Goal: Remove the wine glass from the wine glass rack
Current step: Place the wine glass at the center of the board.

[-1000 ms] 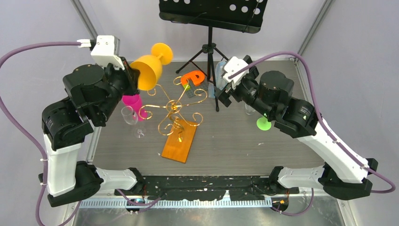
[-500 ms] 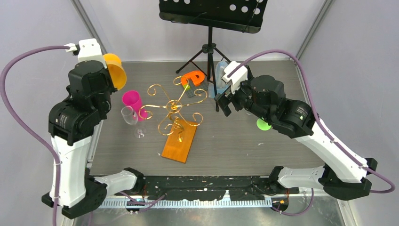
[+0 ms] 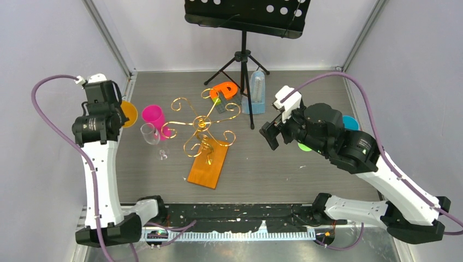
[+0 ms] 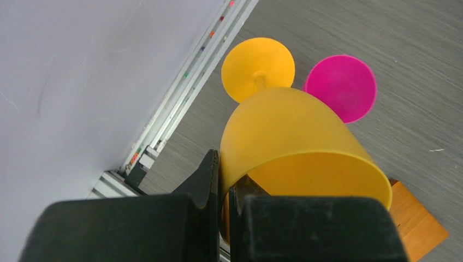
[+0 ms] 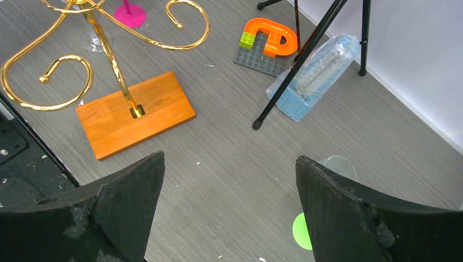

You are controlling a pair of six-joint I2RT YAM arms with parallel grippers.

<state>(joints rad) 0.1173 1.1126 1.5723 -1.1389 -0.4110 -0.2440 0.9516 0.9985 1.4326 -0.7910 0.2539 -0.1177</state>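
Observation:
The wine glass rack (image 3: 202,124) is a gold wire tree on an orange wooden base (image 3: 208,164), mid-table; no glass hangs on its arms. My left gripper (image 3: 116,112) is at the table's left edge, well left of the rack. It is shut on the rim of a yellow wine glass (image 3: 130,113). In the left wrist view the gripper (image 4: 224,174) pinches the glass's wall, bowl (image 4: 295,136) near the camera and foot (image 4: 257,68) pointing down. The foot is clear of the table. My right gripper (image 3: 271,135) is open and empty, right of the rack (image 5: 109,49).
A pink glass (image 3: 154,117) and a clear glass (image 3: 149,134) stand just left of the rack. A black music stand (image 3: 244,54), an orange brick piece (image 3: 224,90) and a blue bag (image 3: 256,87) are behind it. A green disc (image 3: 304,146) lies under my right arm.
My left arm has swung the yellow wine glass from above the rack out to the left and lowered it at the table's left edge. My right arm has drawn back toward the right.

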